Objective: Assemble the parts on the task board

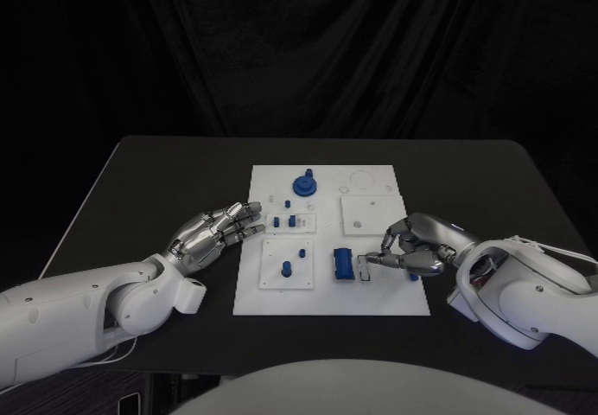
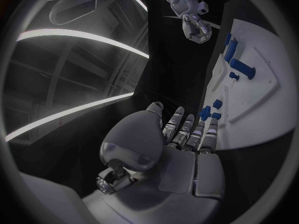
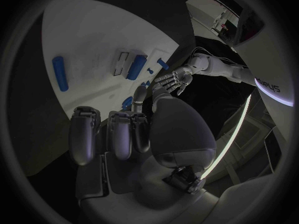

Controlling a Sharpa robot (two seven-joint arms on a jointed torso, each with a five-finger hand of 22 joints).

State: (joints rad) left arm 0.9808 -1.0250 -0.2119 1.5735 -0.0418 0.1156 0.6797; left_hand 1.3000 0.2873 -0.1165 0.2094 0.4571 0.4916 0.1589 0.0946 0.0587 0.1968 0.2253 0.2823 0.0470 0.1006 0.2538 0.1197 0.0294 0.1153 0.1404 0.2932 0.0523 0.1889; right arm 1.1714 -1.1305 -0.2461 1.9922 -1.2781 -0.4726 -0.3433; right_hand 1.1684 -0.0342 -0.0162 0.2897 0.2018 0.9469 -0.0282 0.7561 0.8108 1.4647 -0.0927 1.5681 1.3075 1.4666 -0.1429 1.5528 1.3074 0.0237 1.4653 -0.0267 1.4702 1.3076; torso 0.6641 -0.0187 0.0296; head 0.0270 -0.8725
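Observation:
The white task board (image 1: 374, 298) lies mid-table. On it are a blue round part with a peg (image 1: 303, 183), small blue pieces (image 1: 285, 222), a blue peg (image 1: 285, 268) and a blue block (image 1: 341, 262) beside a white slot frame (image 1: 364, 268). My right hand (image 1: 417, 245) hovers over the board's right side with fingers curled in and nothing visible in them; a blue cylinder (image 3: 60, 73) lies beside it. My left hand (image 1: 222, 229) is stretched flat at the board's left edge and holds nothing, fingertips (image 2: 198, 130) near the small pieces (image 2: 211, 112).
The black table (image 1: 162, 173) surrounds the board, with bare surface to the left, right and back. A raised white square plate (image 1: 372, 213) sits on the board's right half just beyond my right hand.

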